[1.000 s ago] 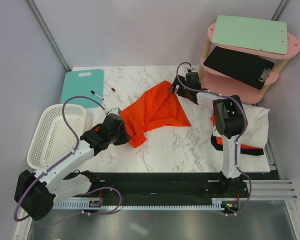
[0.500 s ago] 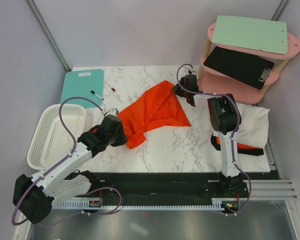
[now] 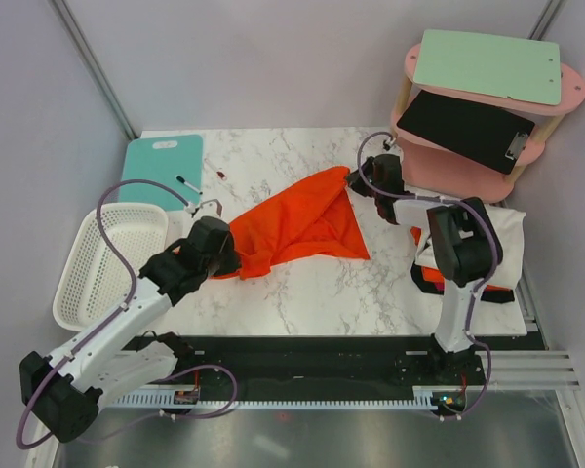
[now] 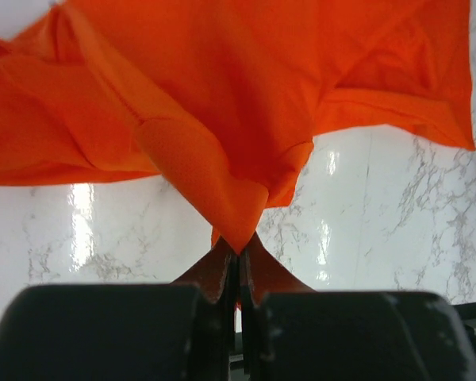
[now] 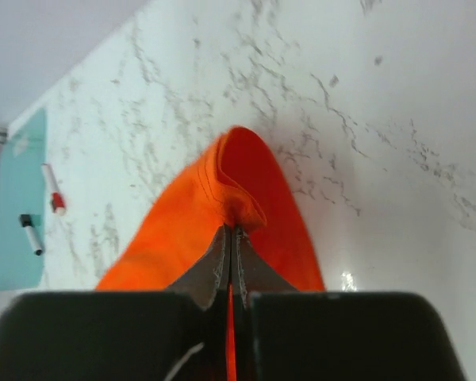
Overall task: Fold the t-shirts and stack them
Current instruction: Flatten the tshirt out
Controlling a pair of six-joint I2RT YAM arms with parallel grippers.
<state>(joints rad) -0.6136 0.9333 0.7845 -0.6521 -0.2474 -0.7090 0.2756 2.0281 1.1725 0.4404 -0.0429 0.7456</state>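
Your left hand (image 3: 232, 259) was clamped fully shut on the t-shirt (image 3: 297, 219), pinching its 8 o'clock corner between the fingertips. Your right hand (image 3: 355, 179) was shut tight too, gripping a fold of cloth at the shirt's 1 o'clock corner. The orange-red shirt ran stretched and creased between both hands across the middle of the counter (image 3: 312, 288). At 3 o'clock a stack of folded t-shirts (image 3: 426, 277) lay with a white one on top, partly hidden behind your right arm. A white basket (image 3: 78, 255) sat at 9 o'clock.
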